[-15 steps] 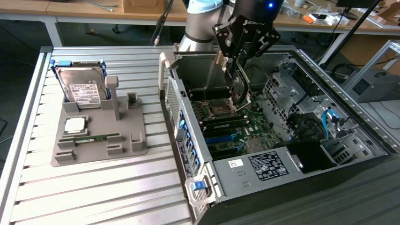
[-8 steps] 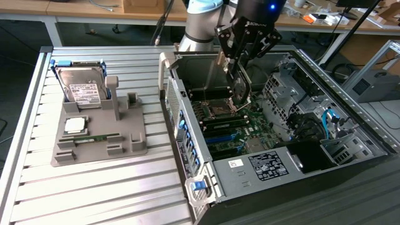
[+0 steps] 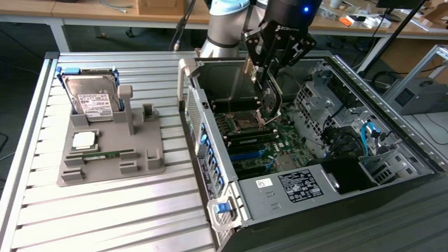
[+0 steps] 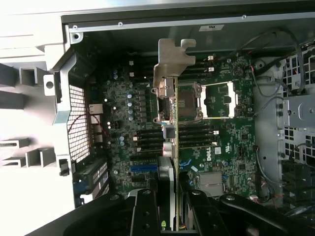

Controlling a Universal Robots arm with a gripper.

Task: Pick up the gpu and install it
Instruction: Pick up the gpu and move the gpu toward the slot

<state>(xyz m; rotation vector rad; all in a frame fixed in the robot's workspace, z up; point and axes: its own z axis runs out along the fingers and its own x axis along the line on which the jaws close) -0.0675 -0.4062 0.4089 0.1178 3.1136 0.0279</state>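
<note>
Black open-sided computer case (image 3: 199, 113) stands on the ribbed metal worktop (image 3: 105, 210); over its green motherboard (image 4: 231, 142) hangs the thin dark gpu card (image 4: 175, 142), edge-on, silver bent bracket (image 4: 170, 64) at one end, gripped tight by the black hand (image 4: 173, 209).

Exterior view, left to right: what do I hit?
The hard drive in its gray holder → PC case rear wall → gripper shut on the gpu, above the motherboard → blue cables.
</note>
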